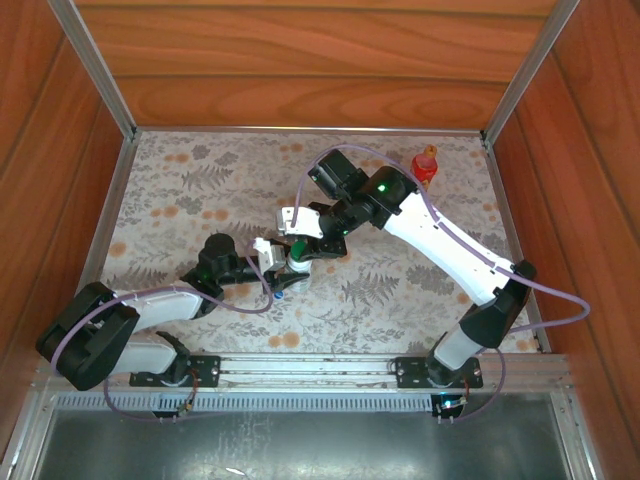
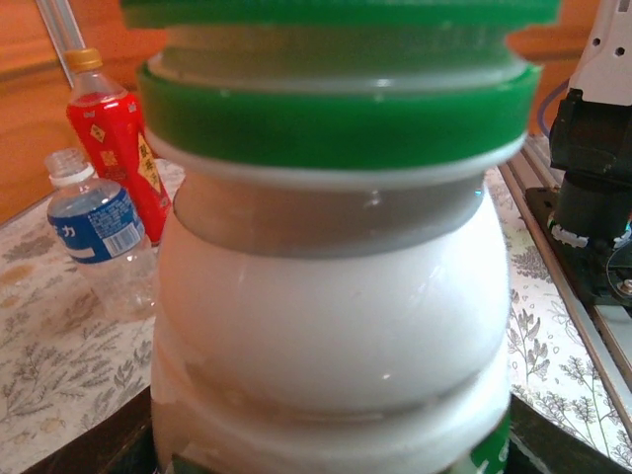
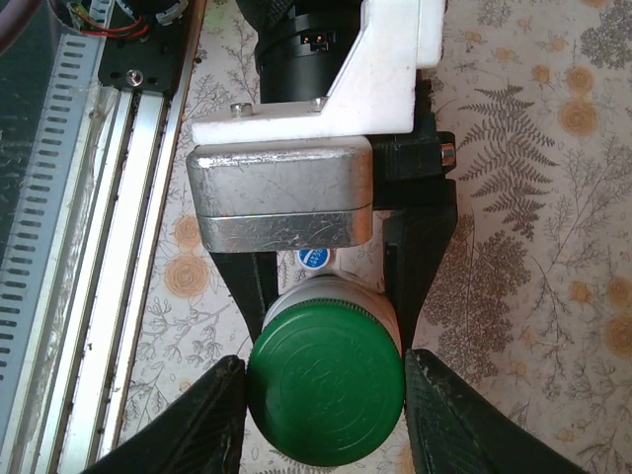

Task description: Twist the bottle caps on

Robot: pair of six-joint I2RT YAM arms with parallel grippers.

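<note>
The white bottle (image 2: 331, 316) is held upright above mid-table, with my left gripper (image 2: 331, 439) shut on its body; that gripper's black fingers (image 3: 420, 267) flank the bottle from the near side. A green cap (image 3: 326, 395) sits on the neck, and my right gripper (image 3: 326, 400) reaches down from above, its pads open at both sides of that cap. From overhead both grippers meet at the bottle (image 1: 293, 260). The red bottle (image 2: 114, 148) wears an orange cap (image 2: 83, 59). Beside it, the short clear bottle (image 2: 94, 222) has an open neck. On the table under the white bottle lies a blue cap (image 3: 312, 259).
The red bottle (image 1: 426, 165) stands at the back right corner, near the wooden wall (image 1: 300, 90). An aluminium rail (image 3: 109, 197) runs along the table's near edge, close to the left gripper. The patterned tablecloth (image 1: 170, 190) covers the whole table.
</note>
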